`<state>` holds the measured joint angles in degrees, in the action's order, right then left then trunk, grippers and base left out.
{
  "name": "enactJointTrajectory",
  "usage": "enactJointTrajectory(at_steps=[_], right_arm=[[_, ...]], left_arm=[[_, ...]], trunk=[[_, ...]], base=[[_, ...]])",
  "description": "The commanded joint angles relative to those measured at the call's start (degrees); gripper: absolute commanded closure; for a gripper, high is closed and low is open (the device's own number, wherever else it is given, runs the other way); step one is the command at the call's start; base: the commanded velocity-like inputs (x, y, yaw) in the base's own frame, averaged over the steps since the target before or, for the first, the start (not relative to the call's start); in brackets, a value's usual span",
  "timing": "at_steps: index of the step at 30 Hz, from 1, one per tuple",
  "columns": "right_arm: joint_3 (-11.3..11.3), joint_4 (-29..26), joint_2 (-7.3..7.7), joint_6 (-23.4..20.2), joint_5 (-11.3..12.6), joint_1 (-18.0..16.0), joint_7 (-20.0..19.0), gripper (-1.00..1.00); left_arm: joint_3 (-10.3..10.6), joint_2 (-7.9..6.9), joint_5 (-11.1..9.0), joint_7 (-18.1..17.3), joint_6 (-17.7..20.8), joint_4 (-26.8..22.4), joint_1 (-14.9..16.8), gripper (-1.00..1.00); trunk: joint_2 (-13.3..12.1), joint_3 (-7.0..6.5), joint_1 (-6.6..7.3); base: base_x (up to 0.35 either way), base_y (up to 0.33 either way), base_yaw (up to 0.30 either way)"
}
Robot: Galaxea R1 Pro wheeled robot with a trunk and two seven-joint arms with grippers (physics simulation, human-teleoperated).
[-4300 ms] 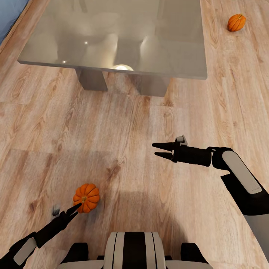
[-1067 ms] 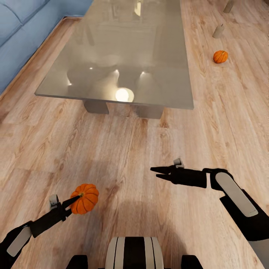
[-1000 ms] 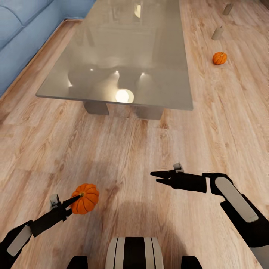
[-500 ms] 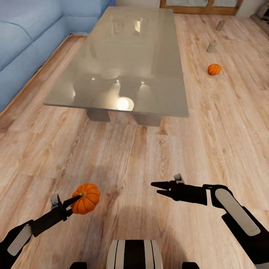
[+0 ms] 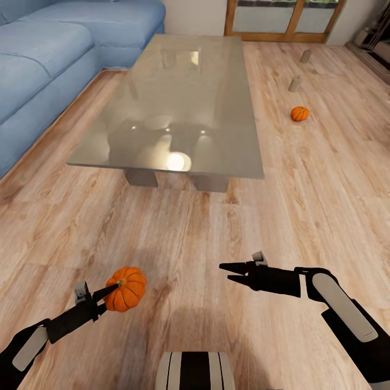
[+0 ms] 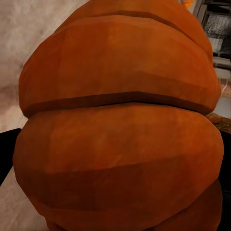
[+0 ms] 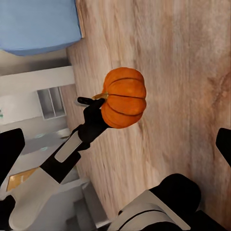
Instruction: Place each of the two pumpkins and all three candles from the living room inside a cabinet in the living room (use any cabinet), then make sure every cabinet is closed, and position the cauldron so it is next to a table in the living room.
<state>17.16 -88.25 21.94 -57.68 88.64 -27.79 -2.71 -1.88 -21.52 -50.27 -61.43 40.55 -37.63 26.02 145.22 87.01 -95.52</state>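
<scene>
At the lower left of the head view, the left hand (image 5: pixel 108 294) is clamped on a pumpkin (image 5: pixel 126 288), held clear of the plank floor (image 5: pixel 189 238). The right hand (image 5: pixel 226 272) hangs empty at lower centre-right, its fingers slightly apart. The grey tabletop (image 5: pixel 179 108) fills the upper middle, with the blue sofa (image 5: pixel 43 65) at upper left. On the floor at upper right lie a second pumpkin (image 5: pixel 299 113) and two candles (image 5: pixel 295 83) — one nearer, one farther (image 5: pixel 305 56).

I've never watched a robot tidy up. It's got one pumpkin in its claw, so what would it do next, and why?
Probably carry it off toward a cabinet. The left gripper holds the pumpkin clear of the floor, while the right gripper is empty; the other pumpkin and two candles wait to the right of the table.
</scene>
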Motion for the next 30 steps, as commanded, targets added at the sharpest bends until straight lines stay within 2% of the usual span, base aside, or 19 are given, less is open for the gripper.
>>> enactJointTrajectory(at_steps=[1,9,18,30], right_arm=[[0.1,0.0,0.03,-0.1,-0.3,0.0,-0.3,-1.00],[0.1,0.5,0.05,-0.1,-0.2,-0.1,-0.3,-1.00],[0.2,0.6,0.12,-0.1,-0.1,0.0,-0.3,-1.00],[0.2,0.6,0.12,-0.1,0.0,0.0,-0.4,-1.00]], left_arm=[[0.0,-0.03,-0.2,0.0,0.3,0.0,0.0,1.00],[0.0,-0.12,-0.2,0.0,0.3,0.0,0.0,1.00],[-0.4,-0.26,-0.4,-0.1,0.3,-1.5,-0.2,1.00],[-0.4,-0.20,-0.4,0.0,0.3,-2.4,-0.4,1.00]], trunk=[[0.0,-0.20,0.03],[-0.1,-1.97,0.24],[-0.1,-2.32,0.24],[-0.1,-3.05,0.24]], base=[[0.000,0.000,-0.155],[0.000,0.000,-0.043],[-0.014,0.000,-0.148],[-0.266,-0.038,-0.243]])
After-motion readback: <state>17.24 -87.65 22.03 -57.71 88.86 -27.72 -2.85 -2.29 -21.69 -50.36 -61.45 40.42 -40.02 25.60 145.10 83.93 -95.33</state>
